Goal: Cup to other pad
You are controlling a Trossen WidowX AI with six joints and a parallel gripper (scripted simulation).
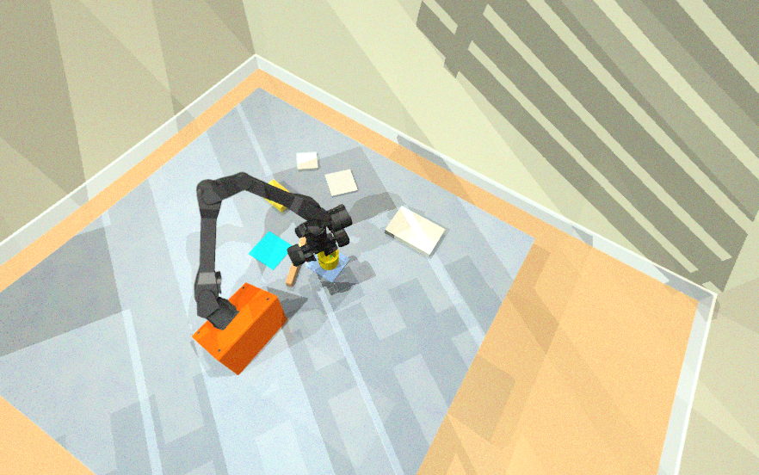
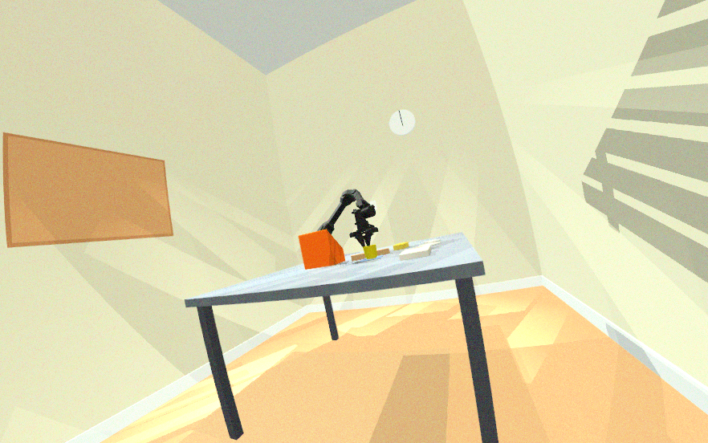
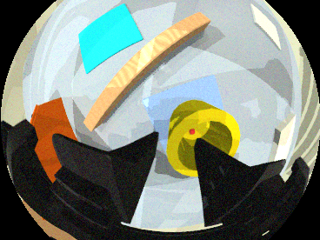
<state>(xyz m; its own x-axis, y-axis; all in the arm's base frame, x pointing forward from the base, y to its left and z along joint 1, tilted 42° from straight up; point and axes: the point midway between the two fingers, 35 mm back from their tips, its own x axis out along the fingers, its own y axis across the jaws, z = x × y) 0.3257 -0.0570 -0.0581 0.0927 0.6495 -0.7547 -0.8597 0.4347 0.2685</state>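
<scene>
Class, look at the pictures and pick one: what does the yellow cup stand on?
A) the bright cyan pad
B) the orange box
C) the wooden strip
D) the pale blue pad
D: the yellow cup stands on the pale blue pad, while the cyan pad lies bare beyond the wooden strip.

The arm (image 1: 206, 240) is raised steeply from its base, bent sharply at the elbow, and extended forward and downward. The wrist is pointed straight down. The gripper (image 3: 174, 154) is held partly open, nothing being clamped between its dark fingers.
</scene>
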